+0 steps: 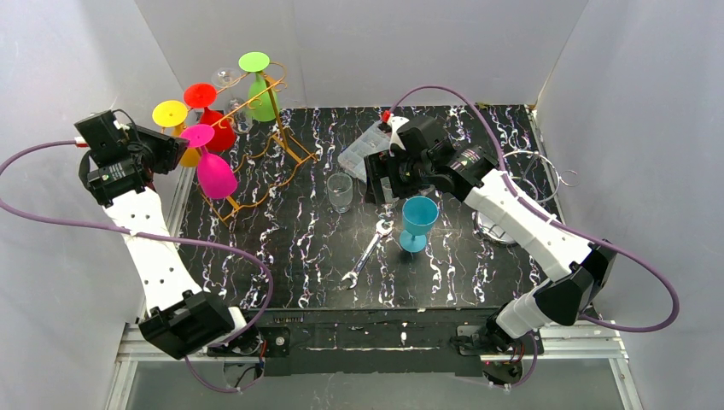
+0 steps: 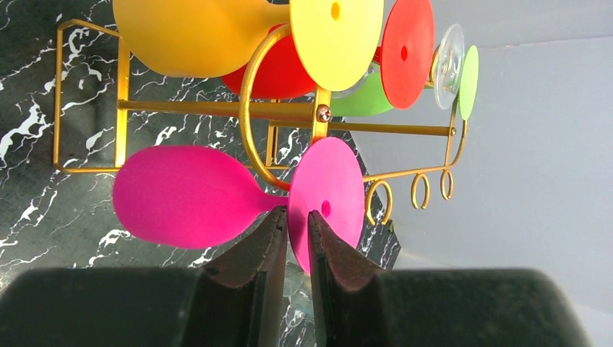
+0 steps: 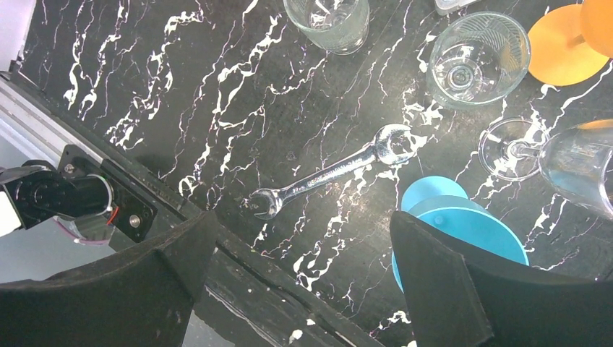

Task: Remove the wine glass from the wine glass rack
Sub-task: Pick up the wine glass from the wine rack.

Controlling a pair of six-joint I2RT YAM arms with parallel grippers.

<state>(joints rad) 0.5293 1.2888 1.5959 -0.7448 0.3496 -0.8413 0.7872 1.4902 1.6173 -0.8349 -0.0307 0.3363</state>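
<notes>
Left tool [image 2: 295,215] nearly closed about the rim of the pink wine glass's foot; glass not yet off the wine glass rack [image 2: 217,108].

The rack stands at the far left of the worktop [image 1: 282,248]. The pink wine glass hangs upside down by its foot from the rack, below a yellow glass [image 2: 195,36]. Fingers flank the edge of its foot, a slim gap between them; firm hold cannot be confirmed. Right tool [image 3: 300,228] gapes wide, empty, over a blue glass [image 3: 463,224] and wrench [image 3: 325,173]. Judgement: approach complete; clamp, lift-out and set-down outstanding.
</notes>
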